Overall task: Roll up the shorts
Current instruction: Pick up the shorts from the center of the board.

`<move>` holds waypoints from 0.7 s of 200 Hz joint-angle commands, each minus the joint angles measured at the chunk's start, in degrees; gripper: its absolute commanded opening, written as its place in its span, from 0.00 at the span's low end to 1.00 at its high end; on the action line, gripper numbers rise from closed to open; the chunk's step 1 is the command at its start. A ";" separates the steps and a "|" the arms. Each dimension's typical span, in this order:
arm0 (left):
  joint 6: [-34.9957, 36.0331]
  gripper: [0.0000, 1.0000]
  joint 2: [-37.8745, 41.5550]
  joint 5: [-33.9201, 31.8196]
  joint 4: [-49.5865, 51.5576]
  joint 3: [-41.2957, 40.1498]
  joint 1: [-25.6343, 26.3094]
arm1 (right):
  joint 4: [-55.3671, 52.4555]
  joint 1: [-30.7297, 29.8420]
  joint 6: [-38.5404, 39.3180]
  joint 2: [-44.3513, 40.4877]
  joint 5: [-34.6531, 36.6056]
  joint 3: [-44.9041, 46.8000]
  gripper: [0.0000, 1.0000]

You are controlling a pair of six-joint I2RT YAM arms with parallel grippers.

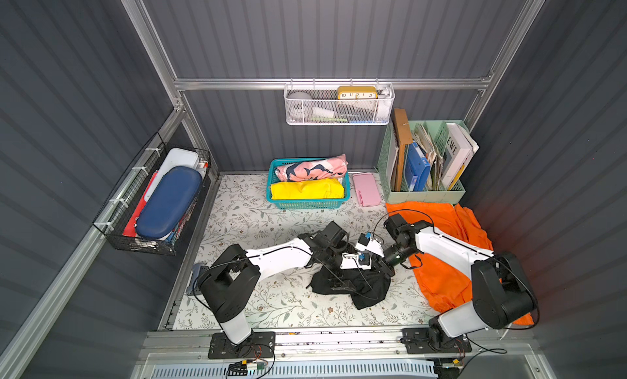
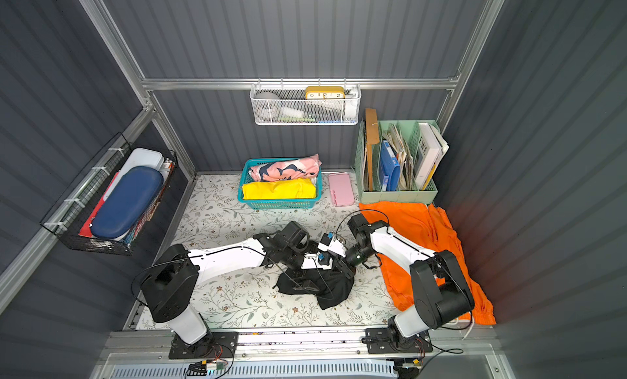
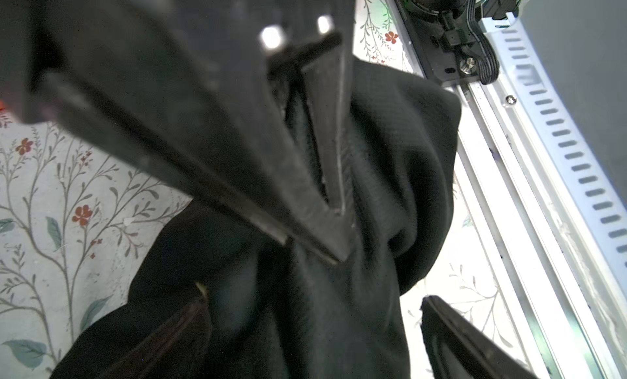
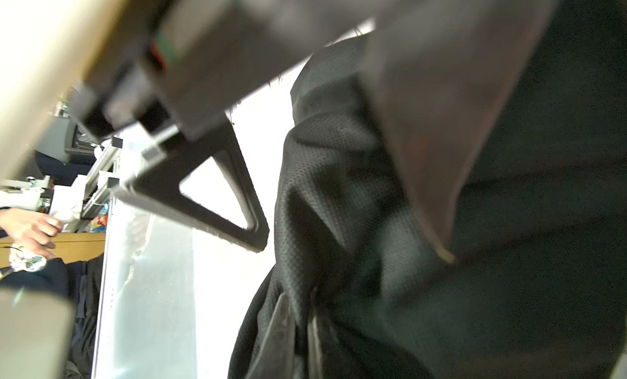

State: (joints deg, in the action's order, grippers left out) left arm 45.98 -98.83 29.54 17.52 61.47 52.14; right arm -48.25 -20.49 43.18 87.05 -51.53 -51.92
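Far to the left of the teal basket, a black wire basket was hung on the side wall, and a dark blue case was laid in it. The teal basket itself was set on a floral-printed mat against the back wall. A pink cloth with dark blue print and a yellow cloth were packed inside it.

In front of the teal basket, nearer the arm bases, the black shorts were bunched in a crumpled heap on the mat. The left gripper was held over that heap with its fingers spread wide; cloth lay between them, but they were not closed on it. The right gripper was set against the same heap, its fingers pressed together on a fold of the black fabric.

Above the teal basket, a white mesh basket was hooked on a rail. A yellow clock was stood in it, and the numerals "10 11 12 1 2" could be read on its face. Just right of the teal basket, a pink case was laid flat.

Further right of the teal basket, a green file organiser was filled with papers, a blue folder and a white book lettered "EWE". To the right of the teal basket and nearer the arm bases, the orange shorts were spread loosely, unrolled, partly under the right arm.
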 commanded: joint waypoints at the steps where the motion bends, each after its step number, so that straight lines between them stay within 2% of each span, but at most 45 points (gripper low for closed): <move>1: 1.37 1.00 -3.24 -0.21 -1.03 -0.99 0.59 | -1.63 0.46 1.23 0.14 -3.32 -1.31 0.00; 46: 2.06 0.99 -7.78 -2.78 -0.89 -1.35 0.70 | -0.79 1.14 0.74 -0.73 -3.47 -0.91 0.00; 56: 2.16 0.95 -8.29 -2.66 -0.41 -1.04 0.69 | -0.66 1.24 0.45 -0.87 -3.10 -0.82 0.00; 67: 2.43 0.82 -8.71 -1.99 0.55 -0.71 0.74 | -0.22 1.24 0.04 -1.11 -2.58 -0.67 0.00; 78: 2.55 0.50 -8.63 -2.59 0.98 -0.55 0.68 | 0.70 1.35 -1.09 -1.58 -1.91 -0.31 0.06; 86: 2.61 0.33 -8.36 -2.65 0.97 -0.66 0.66 | 1.50 1.54 -1.87 -2.07 -1.44 -0.12 0.11; 95: 2.43 0.20 -7.89 -2.78 0.98 -0.89 0.64 | 2.73 1.57 -2.97 -2.64 -0.31 0.43 0.19; 105: 1.92 0.12 -7.29 -2.79 0.90 -1.15 0.59 | 4.64 1.76 -4.72 -3.54 1.58 1.05 0.27; 111: 1.24 0.00 -6.87 -2.77 0.68 -1.26 0.63 | 5.70 1.95 -5.69 -4.20 2.57 1.47 0.29; 140: -0.01 0.00 -4.29 -2.91 1.70 -0.55 -1.08 | 13.20 3.73 -11.23 -9.10 8.80 3.67 0.42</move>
State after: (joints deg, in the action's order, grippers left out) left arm 48.27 -105.16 28.01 15.51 61.01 52.82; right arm -40.82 -17.93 37.15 81.97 -46.59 -50.13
